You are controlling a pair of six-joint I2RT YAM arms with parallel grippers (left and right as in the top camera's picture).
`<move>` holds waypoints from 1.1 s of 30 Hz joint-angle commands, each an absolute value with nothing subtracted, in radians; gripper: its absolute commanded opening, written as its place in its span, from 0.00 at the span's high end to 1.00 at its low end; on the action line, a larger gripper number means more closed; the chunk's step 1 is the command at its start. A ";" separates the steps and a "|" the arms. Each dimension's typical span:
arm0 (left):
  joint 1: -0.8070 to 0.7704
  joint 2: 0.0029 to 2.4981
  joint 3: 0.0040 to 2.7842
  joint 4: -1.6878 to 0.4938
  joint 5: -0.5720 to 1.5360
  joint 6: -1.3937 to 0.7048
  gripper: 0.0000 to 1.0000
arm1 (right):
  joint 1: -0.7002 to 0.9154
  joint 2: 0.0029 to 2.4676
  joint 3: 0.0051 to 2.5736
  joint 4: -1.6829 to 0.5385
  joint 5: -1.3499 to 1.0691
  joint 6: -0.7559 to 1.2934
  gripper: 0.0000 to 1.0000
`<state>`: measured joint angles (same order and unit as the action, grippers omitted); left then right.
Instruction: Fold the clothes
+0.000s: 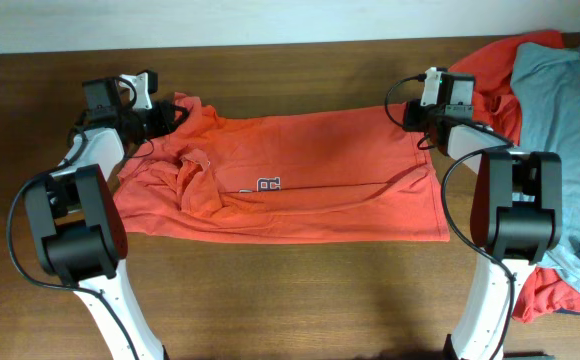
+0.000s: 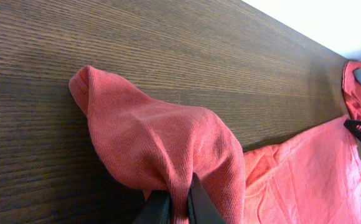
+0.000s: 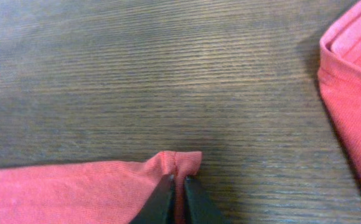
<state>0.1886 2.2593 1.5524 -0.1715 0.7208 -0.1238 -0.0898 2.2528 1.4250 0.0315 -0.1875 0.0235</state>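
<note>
An orange-red T-shirt point(image 1: 300, 170) with a small dark chest print point(image 1: 260, 186) lies spread across the table's middle, folded over along its length. My left gripper point(image 1: 160, 118) is shut on its far left corner; in the left wrist view the jaws point(image 2: 179, 202) pinch a bunched fold of the shirt point(image 2: 162, 143). My right gripper point(image 1: 417, 118) is closing on the far right corner; in the right wrist view the jaws point(image 3: 177, 186) pinch the shirt's edge point(image 3: 75, 190). A light grey-blue T-shirt point(image 1: 560, 110) lies on another orange-red T-shirt point(image 1: 490, 70) at the far right.
The pile at the right runs down past the right arm's base to an orange-red patch point(image 1: 550, 295). The wooden table point(image 1: 290, 300) shows bare in front of the shirt. A white wall edge point(image 1: 220, 25) borders the far side.
</note>
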 commanded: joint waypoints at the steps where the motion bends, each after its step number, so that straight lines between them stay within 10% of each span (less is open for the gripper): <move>1: 0.192 2.268 1.566 -0.173 0.716 -0.103 0.97 | -0.081 2.283 1.418 0.015 -0.202 0.030 0.96; 33: 0.241 1.924 1.605 -0.688 0.654 0.017 0.99 | -0.199 2.054 1.739 -0.844 -0.179 0.030 0.96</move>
<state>0.2333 1.9652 1.5917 -0.6464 0.6750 -0.0235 -0.1883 2.0800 1.6970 -0.8028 -0.1921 0.0265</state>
